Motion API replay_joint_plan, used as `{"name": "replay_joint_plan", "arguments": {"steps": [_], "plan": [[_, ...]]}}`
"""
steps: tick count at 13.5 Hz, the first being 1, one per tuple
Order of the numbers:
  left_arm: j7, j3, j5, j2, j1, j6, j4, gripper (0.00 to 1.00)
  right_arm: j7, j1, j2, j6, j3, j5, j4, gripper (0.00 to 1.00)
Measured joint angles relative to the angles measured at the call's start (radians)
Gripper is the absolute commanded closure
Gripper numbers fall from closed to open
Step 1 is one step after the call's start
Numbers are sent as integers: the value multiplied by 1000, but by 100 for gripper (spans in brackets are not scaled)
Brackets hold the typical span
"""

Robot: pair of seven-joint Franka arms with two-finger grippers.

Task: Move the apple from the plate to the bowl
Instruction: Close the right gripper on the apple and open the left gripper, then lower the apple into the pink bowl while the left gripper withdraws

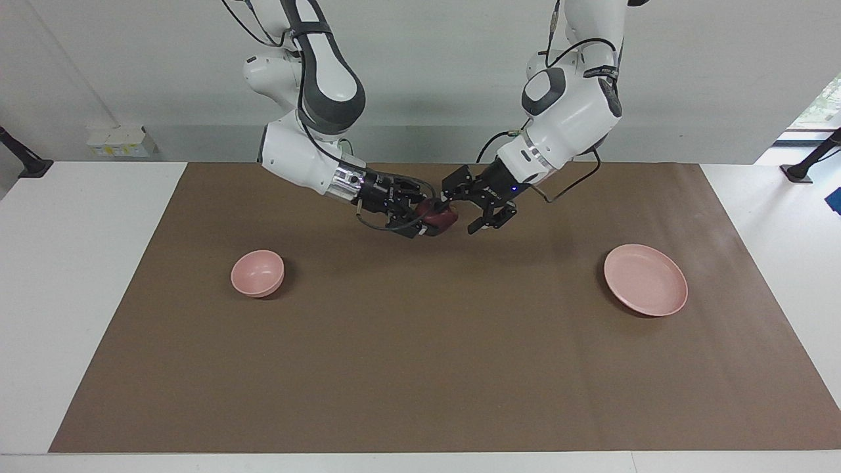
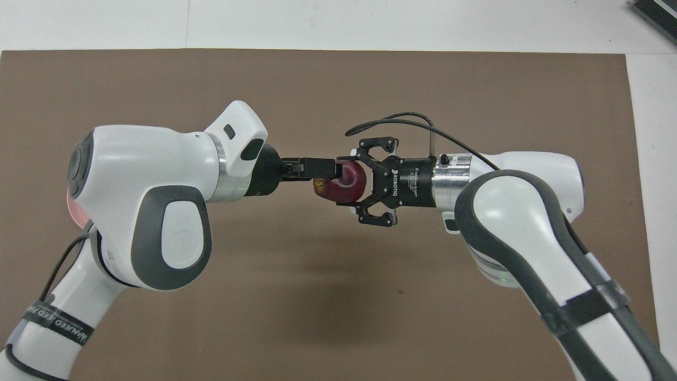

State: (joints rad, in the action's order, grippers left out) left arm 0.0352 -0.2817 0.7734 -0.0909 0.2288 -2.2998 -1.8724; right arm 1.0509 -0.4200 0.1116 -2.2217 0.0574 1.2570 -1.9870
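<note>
Right gripper (image 1: 426, 222) clamps the apple (image 1: 440, 215) in mid-air over the brown mat (image 1: 420, 341). Left gripper (image 1: 474, 205), fingers spread wide, flanks the apple. Bowl (image 1: 257, 272) lies toward the right arm's end, plate (image 1: 646, 279) toward the left arm's.

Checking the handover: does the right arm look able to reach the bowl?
Probably yes: the bowl stands at its end of the mat, nothing between. The right end effector grips the apple; the open left end effector is close by.
</note>
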Motion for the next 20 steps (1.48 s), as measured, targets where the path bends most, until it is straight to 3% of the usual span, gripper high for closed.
{"name": "replay_joint_plan", "arguments": {"steps": [4, 8, 12, 16, 20], "plan": [[-11, 7, -42, -1, -1, 0, -3, 0, 0, 13, 1, 0, 6, -191, -13, 100], [-123, 13, -374, -3, -16, 15, -5, 0, -19, 59, 1, 4, 6, -430, -33, 100], [-132, 19, -654, -3, -100, 122, -5, 0, -211, 135, 1, 74, 6, -665, -36, 100], [-131, 21, -700, -3, -189, 196, -5, 0, -491, 269, 0, 154, 9, -911, -34, 100], [-128, 23, -706, 4, -274, 293, 32, 0, -703, 400, 1, 158, 10, -1011, -36, 100]]}}
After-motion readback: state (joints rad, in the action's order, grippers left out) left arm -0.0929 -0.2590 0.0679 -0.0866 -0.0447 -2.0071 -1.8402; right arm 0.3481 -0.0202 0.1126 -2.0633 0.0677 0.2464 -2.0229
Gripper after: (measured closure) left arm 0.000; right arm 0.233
